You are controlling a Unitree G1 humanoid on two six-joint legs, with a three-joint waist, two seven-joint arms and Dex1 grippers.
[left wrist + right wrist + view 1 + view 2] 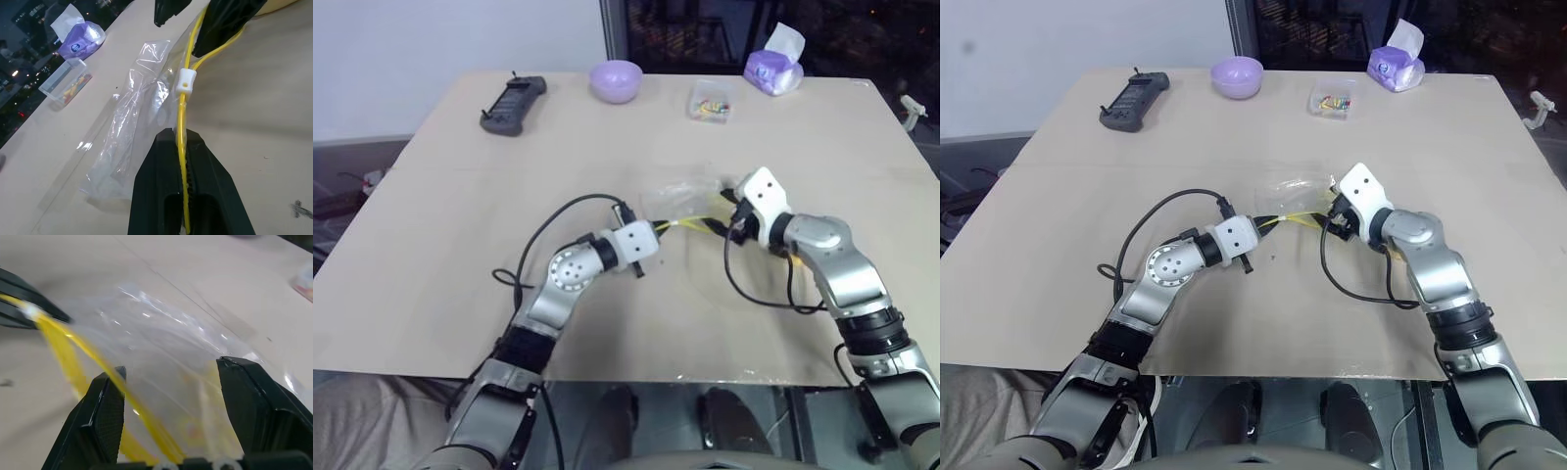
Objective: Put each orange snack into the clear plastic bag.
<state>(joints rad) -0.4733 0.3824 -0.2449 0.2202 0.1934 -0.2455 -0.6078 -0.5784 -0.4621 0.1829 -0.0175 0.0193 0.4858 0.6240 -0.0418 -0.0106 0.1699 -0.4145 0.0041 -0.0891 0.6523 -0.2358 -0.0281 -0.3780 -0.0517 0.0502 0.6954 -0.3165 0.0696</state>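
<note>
The clear plastic bag [680,191] lies crinkled at mid-table. My left gripper [178,134] is shut on its yellow sealing strip [182,112], just short of the white slider [186,81]. Past the slider the strip splits into two strands that run to my right gripper [168,369]. That gripper is open, its fingers [105,416] spread wide at the bag's mouth with clear film between them. A sliver of the orange snack [787,252] shows under my right wrist; the rest of it is hidden by the arm.
Along the far edge stand a black controller [513,104], a lilac bowl [615,80], a small clear box of colourful bits [712,101] and a purple tissue pack [773,67]. Black cables [759,292] loop over the table beside both arms.
</note>
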